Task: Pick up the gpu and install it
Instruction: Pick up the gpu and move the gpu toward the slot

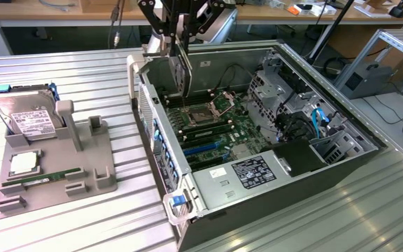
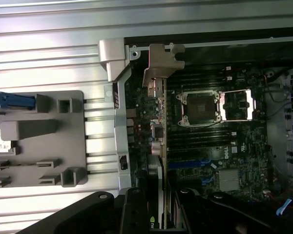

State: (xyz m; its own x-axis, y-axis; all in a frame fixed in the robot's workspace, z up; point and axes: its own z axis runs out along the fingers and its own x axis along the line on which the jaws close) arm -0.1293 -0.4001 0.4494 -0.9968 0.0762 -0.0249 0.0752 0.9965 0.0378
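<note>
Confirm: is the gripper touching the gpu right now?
Touching. Exterior view: the gpu hangs on edge, pinched in the gripper, above the motherboard.

Gripper (image 1: 180, 44) clamps gpu (image 1: 183, 79) upright above motherboard (image 1: 215, 123) in open case (image 1: 293, 184); hard drive (image 1: 27, 113) on gray tray (image 1: 48, 194).

A ribbed silver table (image 1: 82, 68) carries two things. A flat grey holder tray (image 1: 82, 160) lies at the exterior view's left, and an open computer case (image 1: 293, 199) lies on its side just beside it.
</note>
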